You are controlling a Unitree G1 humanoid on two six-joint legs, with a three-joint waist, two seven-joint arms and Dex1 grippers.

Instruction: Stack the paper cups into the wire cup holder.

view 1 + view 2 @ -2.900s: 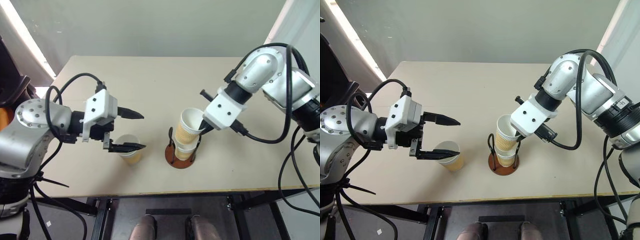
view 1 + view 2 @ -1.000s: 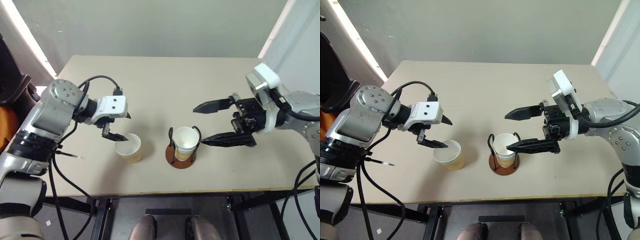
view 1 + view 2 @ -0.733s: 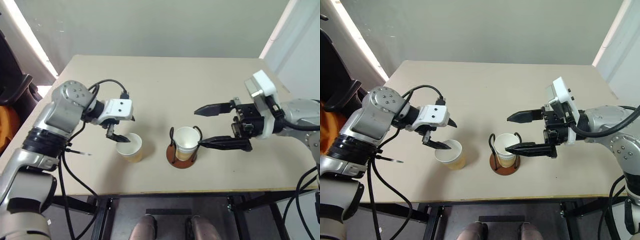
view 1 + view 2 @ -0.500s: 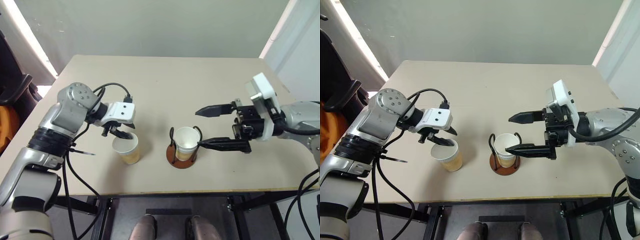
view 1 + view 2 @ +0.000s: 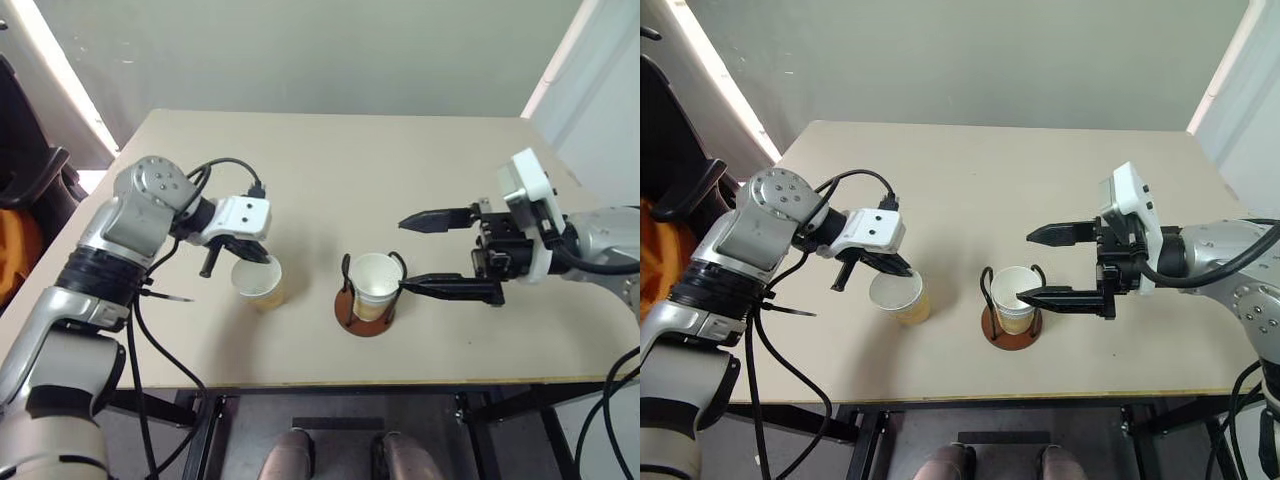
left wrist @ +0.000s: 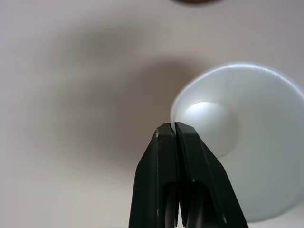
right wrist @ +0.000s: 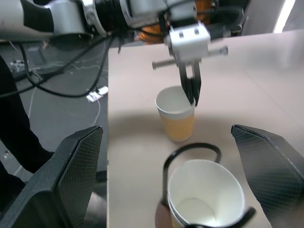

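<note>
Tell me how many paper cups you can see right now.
2 can be told apart: one loose cup on the table, its rim pinched by the shut left gripper, and one cup in the wire cup holder. More may be nested beneath that one, hidden.

Any cups nested in the wire cup holder (image 5: pixel 366 300) mostly hide one another, so their number cannot be told; in the right wrist view its base is cut off by the picture's edge. In the left wrist view the loose cup (image 6: pixel 247 142) is a soft white blur that runs off the picture's side, and the shut fingers (image 6: pixel 176 152) of the left gripper (image 6: pixel 171 127) cover the stretch of rim they pinch. The table (image 5: pixel 320 170) loses its near corners at the picture edges in the head views.
</note>
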